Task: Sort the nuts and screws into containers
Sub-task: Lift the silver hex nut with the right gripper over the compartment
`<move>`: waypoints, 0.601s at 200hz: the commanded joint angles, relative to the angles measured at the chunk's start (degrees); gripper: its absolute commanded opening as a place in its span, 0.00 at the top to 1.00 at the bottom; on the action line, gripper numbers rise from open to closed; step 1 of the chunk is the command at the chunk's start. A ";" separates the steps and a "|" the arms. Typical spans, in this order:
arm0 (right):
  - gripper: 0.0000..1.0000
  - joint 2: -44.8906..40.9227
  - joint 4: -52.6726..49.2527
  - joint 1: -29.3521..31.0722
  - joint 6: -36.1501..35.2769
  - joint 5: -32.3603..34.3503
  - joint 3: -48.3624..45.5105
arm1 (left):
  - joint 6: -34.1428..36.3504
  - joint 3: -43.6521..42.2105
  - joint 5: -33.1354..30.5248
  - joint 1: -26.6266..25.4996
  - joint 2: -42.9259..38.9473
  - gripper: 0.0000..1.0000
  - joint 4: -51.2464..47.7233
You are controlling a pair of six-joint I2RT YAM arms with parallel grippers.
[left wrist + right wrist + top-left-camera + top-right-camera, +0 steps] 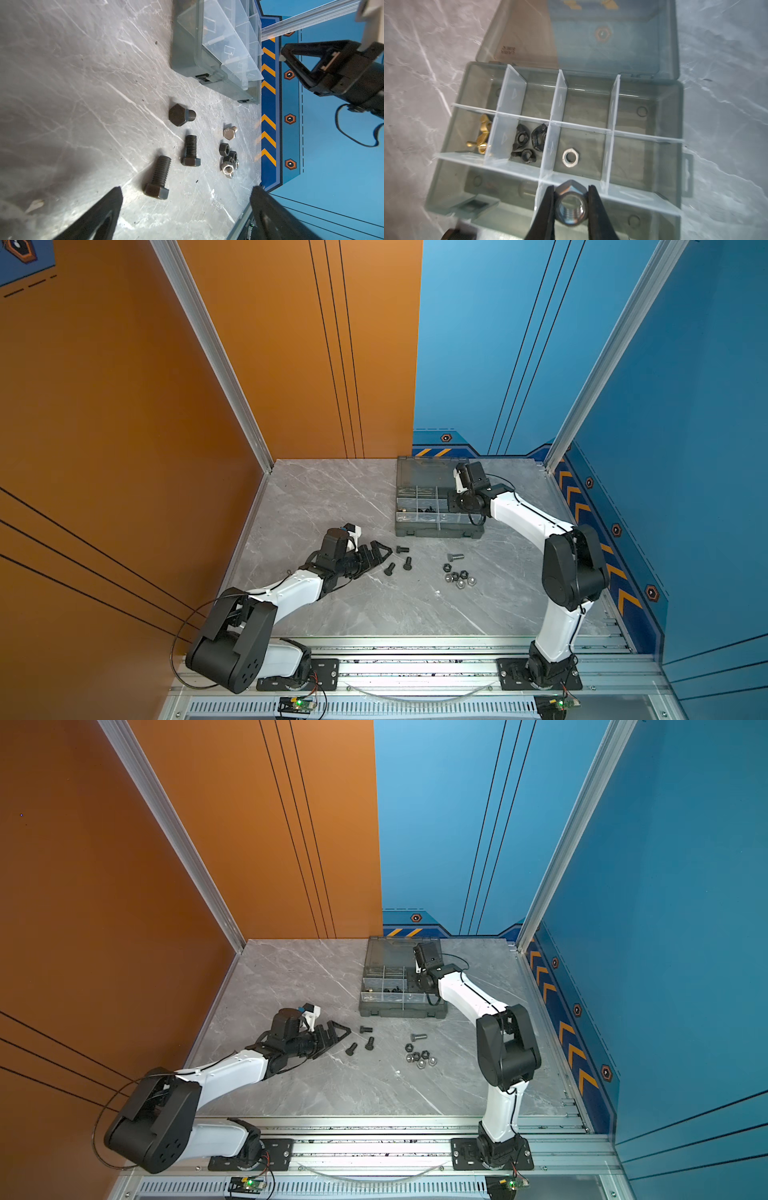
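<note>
Right wrist view: the right claw [571, 188] is pinching a shiny silver six-sided nut [571, 205] between its two black fingers [545, 207]. The nut hangs over the near row of the smoky-grey see-through plastic box [675, 116], and the lid of the box is up. In the middle row of little boxes lie gold winged nuts [481, 135], then black winged nuts [527, 143], then one flat silver nut [570, 158] by itself. In both top views the left claw [380, 556] is down by the grey marble table [332, 497], with its fingers spread wide and nothing in it. Just beside it lie three black bolts [407, 563]. Further right lie one silver bolt [455, 557] and a small heap of black and silver nuts [459, 577], in front of the box
</note>
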 commanded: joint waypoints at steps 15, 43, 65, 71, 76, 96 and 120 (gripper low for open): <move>1.00 5.98 -0.23 -0.34 1.25 -0.70 5.39 | 0.17 0.97 0.56 -1.77 -0.50 0.02 0.52; 0.99 9.12 -1.67 -0.38 0.54 0.52 7.98 | -0.06 0.83 0.24 -2.10 -0.87 0.02 0.63; 0.98 9.20 -2.04 -0.43 0.20 1.07 8.42 | -0.07 1.05 0.17 -2.05 -1.02 0.02 0.56; 0.98 9.24 -2.07 -0.43 0.18 1.04 8.45 | -0.06 1.02 0.11 -2.06 -1.14 0.02 0.58; 0.97 10.00 -2.07 -0.43 0.17 0.99 8.46 | -0.10 1.06 0.10 -2.08 -1.02 0.02 0.64; 0.92 11.13 -2.33 -0.46 0.03 1.00 8.45 | -0.05 0.97 0.07 -2.03 -0.91 0.02 0.47; 0.84 11.27 -2.68 -0.52 -0.14 1.37 8.55 | -0.14 0.85 0.10 -2.04 -1.21 0.03 0.52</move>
